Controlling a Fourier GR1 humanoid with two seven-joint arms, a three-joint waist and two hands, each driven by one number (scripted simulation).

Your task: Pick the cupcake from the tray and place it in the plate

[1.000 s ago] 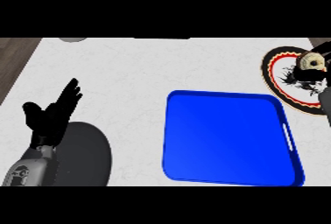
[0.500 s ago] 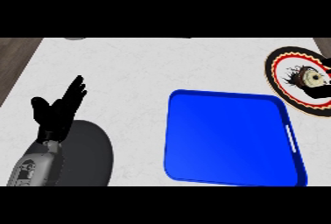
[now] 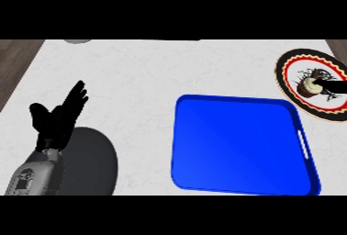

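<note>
At 2 o'clock, cupcake [image 3: 311, 85] sits on plate [image 3: 293, 69], off blue tray [image 3: 244, 147]; right hand [image 3: 337, 86] touches it, grip unreadable. Left hand [image 3: 59, 120] rests released at 9 o'clock. Risk: withdrawing could tip cupcake.

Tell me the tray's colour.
Solid blue tray, with a pale slot at its right rim; head view.

A white tabletop [image 3: 156, 73] with faint grey marbling fills nearly all of the head view. Along its left edge a strip of dark brown wood-grain floor [image 3: 15, 69] shows, widest at the upper left corner, and a smaller wedge of the same floor appears past the upper right corner. At the far edge a grey rounded shape [image 3: 78, 41] is partly cut off. A dark grey round object lies on the tabletop near the lower left.
</note>
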